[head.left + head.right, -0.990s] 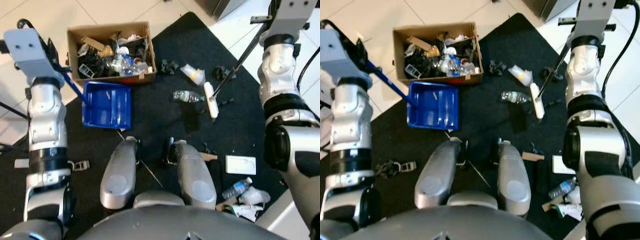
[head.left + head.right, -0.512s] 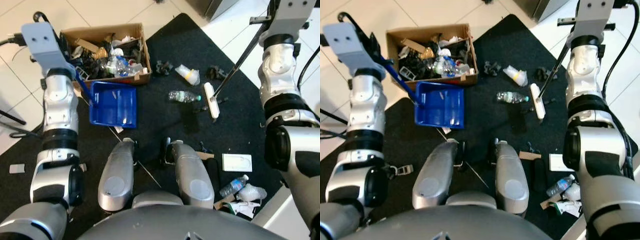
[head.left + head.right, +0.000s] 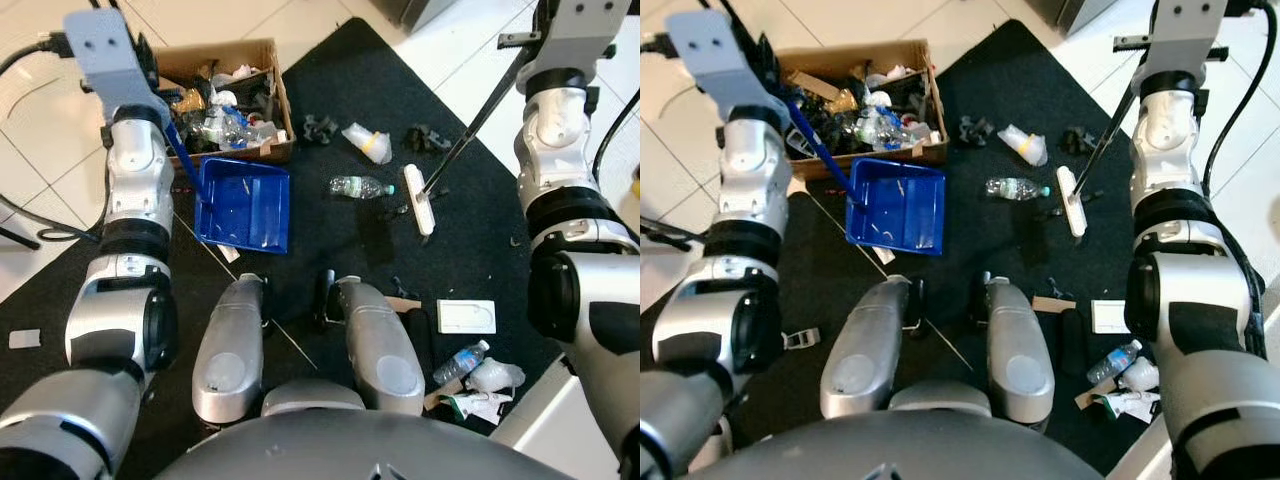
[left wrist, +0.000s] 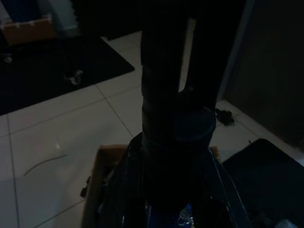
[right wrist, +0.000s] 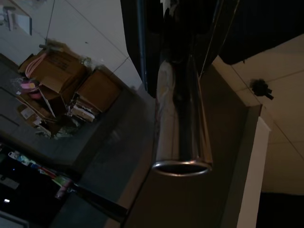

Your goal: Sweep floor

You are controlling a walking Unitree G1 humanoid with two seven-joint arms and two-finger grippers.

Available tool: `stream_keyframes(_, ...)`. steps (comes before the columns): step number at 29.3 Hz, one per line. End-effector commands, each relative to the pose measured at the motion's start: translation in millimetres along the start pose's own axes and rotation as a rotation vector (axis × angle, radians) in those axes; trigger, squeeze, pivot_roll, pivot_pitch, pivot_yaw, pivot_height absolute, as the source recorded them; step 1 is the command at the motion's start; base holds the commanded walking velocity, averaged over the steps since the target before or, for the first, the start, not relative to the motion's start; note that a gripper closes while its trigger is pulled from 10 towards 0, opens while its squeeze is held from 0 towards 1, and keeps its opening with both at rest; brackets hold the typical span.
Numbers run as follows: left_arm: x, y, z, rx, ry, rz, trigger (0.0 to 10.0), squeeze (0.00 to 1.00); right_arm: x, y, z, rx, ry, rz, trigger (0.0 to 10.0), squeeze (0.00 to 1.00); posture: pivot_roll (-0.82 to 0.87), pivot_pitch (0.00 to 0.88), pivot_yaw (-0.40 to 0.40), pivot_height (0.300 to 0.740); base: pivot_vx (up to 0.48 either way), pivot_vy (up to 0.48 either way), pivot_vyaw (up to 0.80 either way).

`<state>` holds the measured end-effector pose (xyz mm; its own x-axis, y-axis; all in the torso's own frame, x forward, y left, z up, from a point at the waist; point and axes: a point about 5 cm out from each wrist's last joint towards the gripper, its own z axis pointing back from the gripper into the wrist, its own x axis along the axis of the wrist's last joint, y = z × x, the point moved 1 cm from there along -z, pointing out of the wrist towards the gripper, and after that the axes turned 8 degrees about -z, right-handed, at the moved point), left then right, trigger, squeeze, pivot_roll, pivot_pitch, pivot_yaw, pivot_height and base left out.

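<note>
Near the black rug's (image 3: 330, 130) far corner, a clear plastic bottle (image 3: 357, 186) could roll past the white broom head (image 3: 418, 200); dustpan's grip: left gripper; broom's grip: right gripper.

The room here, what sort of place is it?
Probably an indoor room set up for a cleaning trial: pale floor tiles, a black mat strewn with litter, and a cardboard box full of rubbish.

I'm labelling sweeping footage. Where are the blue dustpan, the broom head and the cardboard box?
blue dustpan (image 3: 245, 206): left eye view, on the pan's flat inner floor.
broom head (image 3: 418, 199): left eye view, on the middle of the white head.
cardboard box (image 3: 281, 100): left eye view, on its right side wall.
</note>
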<state>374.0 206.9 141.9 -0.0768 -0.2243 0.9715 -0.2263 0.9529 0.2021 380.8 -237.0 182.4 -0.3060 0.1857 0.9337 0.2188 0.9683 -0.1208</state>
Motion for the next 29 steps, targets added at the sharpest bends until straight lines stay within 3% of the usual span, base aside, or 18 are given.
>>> stream_keyframes(1, 7, -8.4, -2.3, -0.023, -0.044, -0.023, 10.0, 0.00, 2, -3.6, -0.8, -0.008, -0.011, 0.014, 10.0, 0.00, 0.07, 0.285, -0.094, 0.740, 0.000, 0.000, 0.00)
stream_keyframes(8, 9, -13.6, -4.9, -0.058, -0.064, -0.093, 10.0, 0.00, 3, -2.6, 0.2, -0.017, -0.018, 0.010, 10.0, 0.00, 0.07, 0.318, -0.059, 0.740, 0.000, 0.000, 0.00)
stream_keyframes(9, 3, -19.1, -1.8, -0.086, -0.055, -0.127, 10.0, 0.00, 2, -3.6, 1.8, -0.026, -0.025, 0.008, 10.0, 0.00, 0.06, 0.324, -0.045, 0.740, 0.000, 0.000, 0.00)
stream_keyframes(17, -11, -29.9, 8.5, -0.121, -0.046, -0.159, 10.0, 0.00, 2, -13.4, 6.9, -0.050, -0.046, 0.013, 10.0, 0.00, 0.05, 0.330, -0.021, 0.740, 0.000, 0.000, 0.00)
stream_keyframes(29, -20, -29.8, 28.6, -0.029, -0.113, -0.203, 10.0, 0.00, 6, -16.3, 7.4, -0.042, -0.063, 0.025, 10.0, 0.00, 0.05, 0.324, -0.052, 0.740, 0.000, 0.000, 0.00)
